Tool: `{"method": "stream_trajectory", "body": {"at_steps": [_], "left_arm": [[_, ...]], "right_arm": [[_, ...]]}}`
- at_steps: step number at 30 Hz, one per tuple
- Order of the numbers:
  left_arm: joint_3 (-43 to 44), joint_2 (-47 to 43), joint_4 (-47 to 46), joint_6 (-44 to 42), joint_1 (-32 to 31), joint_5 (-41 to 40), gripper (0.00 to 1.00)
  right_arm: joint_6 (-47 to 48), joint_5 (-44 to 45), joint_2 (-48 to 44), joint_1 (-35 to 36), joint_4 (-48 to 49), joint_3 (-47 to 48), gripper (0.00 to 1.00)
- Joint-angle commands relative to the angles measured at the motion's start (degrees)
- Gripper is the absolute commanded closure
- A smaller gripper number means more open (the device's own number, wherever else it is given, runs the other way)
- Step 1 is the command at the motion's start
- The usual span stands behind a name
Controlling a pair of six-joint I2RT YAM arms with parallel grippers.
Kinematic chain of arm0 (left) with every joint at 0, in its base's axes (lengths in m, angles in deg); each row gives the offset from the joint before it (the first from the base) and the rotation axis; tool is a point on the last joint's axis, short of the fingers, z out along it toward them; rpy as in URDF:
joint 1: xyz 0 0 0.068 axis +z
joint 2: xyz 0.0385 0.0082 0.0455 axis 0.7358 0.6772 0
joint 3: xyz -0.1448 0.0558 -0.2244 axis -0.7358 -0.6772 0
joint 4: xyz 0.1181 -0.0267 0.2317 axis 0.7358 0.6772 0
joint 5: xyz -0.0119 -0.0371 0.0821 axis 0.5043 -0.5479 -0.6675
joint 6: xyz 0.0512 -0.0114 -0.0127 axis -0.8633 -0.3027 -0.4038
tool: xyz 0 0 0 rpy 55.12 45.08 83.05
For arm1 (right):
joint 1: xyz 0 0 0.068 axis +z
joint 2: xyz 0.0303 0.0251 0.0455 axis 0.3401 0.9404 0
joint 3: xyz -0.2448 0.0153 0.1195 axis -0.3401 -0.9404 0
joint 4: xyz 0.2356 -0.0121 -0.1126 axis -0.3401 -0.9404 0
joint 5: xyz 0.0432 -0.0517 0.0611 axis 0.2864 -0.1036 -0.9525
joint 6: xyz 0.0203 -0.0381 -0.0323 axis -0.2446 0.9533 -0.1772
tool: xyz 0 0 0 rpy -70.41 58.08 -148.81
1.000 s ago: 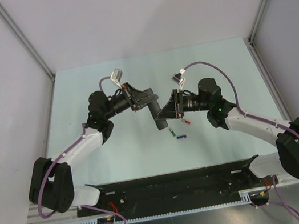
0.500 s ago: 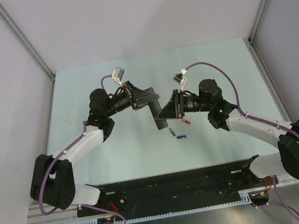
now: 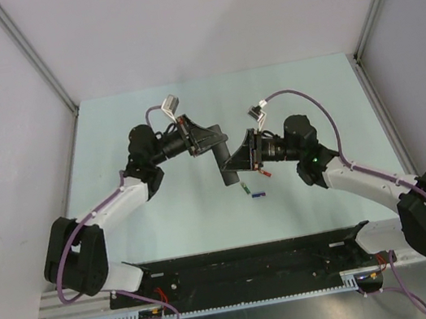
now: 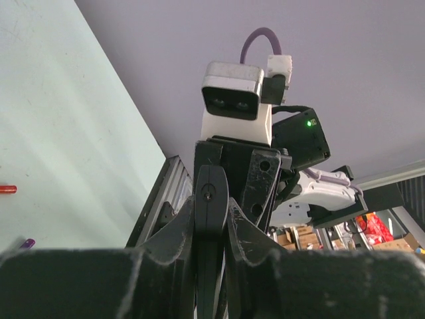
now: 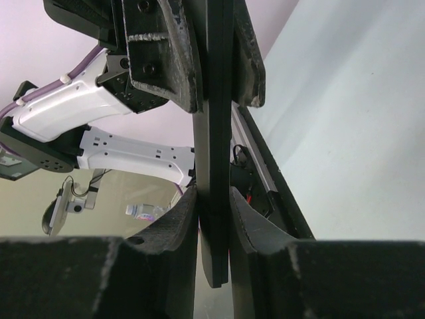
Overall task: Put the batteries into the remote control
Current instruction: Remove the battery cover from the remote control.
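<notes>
Grey walls [image 3: 197, 22] are closing in a pale green tabletop [image 3: 108, 128] on three sides, with metal posts rising at the back corners. Reaching in from the left, the left hand [image 3: 215, 146] is clamping its fingers on the far end of the remote control [image 3: 227, 172], which is held up between the two hands above the middle of the tabletop and showing edge-on in both wrist views. The right hand [image 3: 236, 161] is pinching the nearer part of the same bar from the opposite side. Just in front of it, the green battery [image 3: 245, 188], the blue-purple battery [image 3: 258, 195] and the red battery [image 3: 264, 172] are lying loose on the tabletop, near one another.
</notes>
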Motion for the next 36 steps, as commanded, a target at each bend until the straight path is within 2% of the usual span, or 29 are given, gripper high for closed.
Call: {"method": "stream_trajectory", "body": {"at_steps": [1, 9, 13, 15, 16, 18, 20, 23, 28, 30, 34, 35, 36], "left_arm": [[5.5, -0.4, -5.4, 2.5, 1.8, -5.6, 1.00], [5.6, 0.2, -5.4, 2.4, 1.9, -5.7, 1.00], [5.0, 0.2, -5.3, 1.3, 1.9, -5.6, 1.00], [4.1, 0.2, -5.3, 0.2, 1.9, -5.7, 1.00], [3.8, 0.2, -5.2, 0.0, 1.9, -5.8, 1.00], [2.7, 0.4, -5.3, -0.5, 1.9, -5.9, 1.00], [1.9, 0.7, -5.2, -1.0, 1.9, -6.3, 1.00], [0.8, 1.3, -4.9, -1.3, 1.9, -6.5, 1.00], [-0.3, 1.9, -4.7, -1.9, 1.9, -7.4, 1.00], [-0.5, 2.1, -4.0, -2.5, 1.9, -7.9, 1.00], [-0.1, 2.0, -0.4, -5.6, 1.9, -9.1, 1.00], [-0.1, 1.9, 0.7, -6.1, 1.9, -9.2, 1.00], [0.0, 1.9, 1.0, -6.4, 1.9, -9.4, 1.00]], "right_arm": [[2.5, -4.1, -0.5, 2.1, -5.4, -2.4, 0.74], [2.3, -3.6, -1.2, 2.2, -5.4, -3.2, 0.73], [0.8, -3.5, -1.4, 1.4, -4.1, -3.2, 0.78], [-0.9, -4.2, -1.4, 0.9, -1.9, -3.2, 0.77], [-1.5, -4.4, -1.6, 0.7, -0.7, -3.1, 0.73], [-1.9, -4.2, -1.7, 0.0, -1.2, -3.1, 0.57], [-2.0, -3.5, -2.3, -0.6, -2.2, -3.1, 0.45], [-2.3, -2.7, -3.4, -1.1, -2.9, -2.6, 0.38], [-1.1, -1.6, -3.9, -1.3, -6.4, 0.1, 0.34], [1.4, 0.6, -4.9, -1.4, -10.1, 1.8, 0.33], [10.6, 7.0, -7.7, -0.8, -28.7, 7.9, 0.23], [13.6, 9.3, -8.1, -0.7, -31.4, 10.3, 0.12], [15.2, 10.7, -8.6, -0.3, -34.1, 11.7, 0.08]]}}
